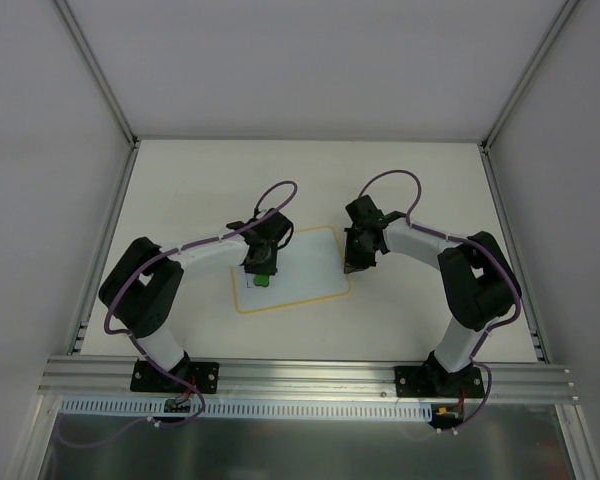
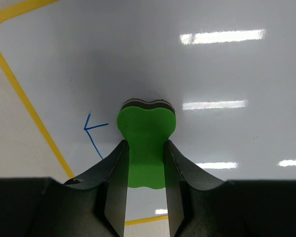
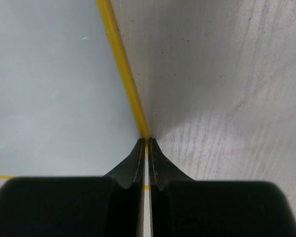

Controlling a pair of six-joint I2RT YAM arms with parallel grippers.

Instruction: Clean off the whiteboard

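Under left claw (image 2: 145, 144), tight on green eraser (image 2: 145, 123), the whiteboard (image 2: 212, 64); right claw (image 3: 146, 141) closed.

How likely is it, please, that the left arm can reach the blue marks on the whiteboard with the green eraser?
Probably yes. The left gripper has its jaws against the green eraser, which is over the whiteboard just beside the blue marks, and nothing lies between them.

The top camera sits high behind both arm bases, looking steeply down on the whole table (image 1: 200, 190). Each wrist camera looks along its own fingers, close over the whiteboard (image 1: 310, 272): white face beyond the left gripper (image 2: 145, 144) and its green eraser (image 2: 145, 123), yellow edge (image 3: 123, 74) beyond the right gripper (image 3: 146, 140). All share that board.
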